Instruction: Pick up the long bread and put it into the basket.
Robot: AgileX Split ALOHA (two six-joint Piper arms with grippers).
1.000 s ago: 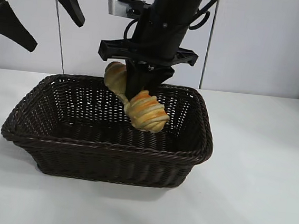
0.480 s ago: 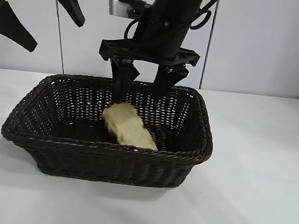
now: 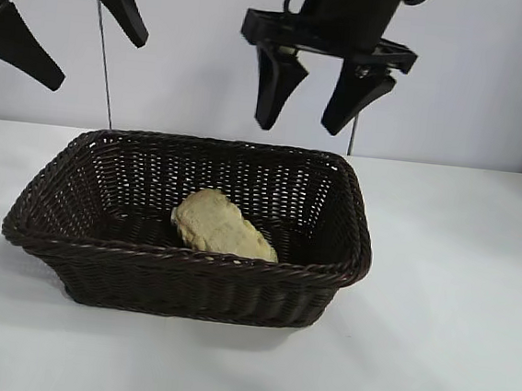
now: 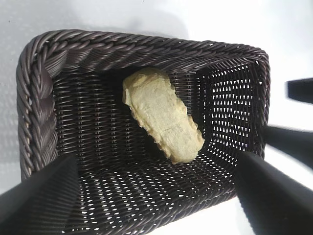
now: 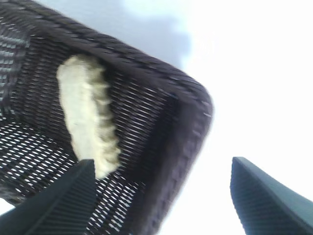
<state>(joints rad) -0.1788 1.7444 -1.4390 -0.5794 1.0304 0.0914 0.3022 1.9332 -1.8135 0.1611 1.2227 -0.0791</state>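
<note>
The long bread lies inside the dark brown wicker basket, pale plain underside up, near the middle of the floor. It also shows in the left wrist view and the right wrist view. My right gripper is open and empty, high above the basket's back rim. My left gripper is open and empty, high at the upper left, apart from the basket. The basket also shows in the left wrist view and the right wrist view.
The basket stands on a white table with a pale wall behind. Bare table surface lies to the right and in front of the basket.
My right gripper opened and let go of the bread, which dropped into the basket and landed underside up. The gripper then rose and shifted right. The left arm has not moved.
</note>
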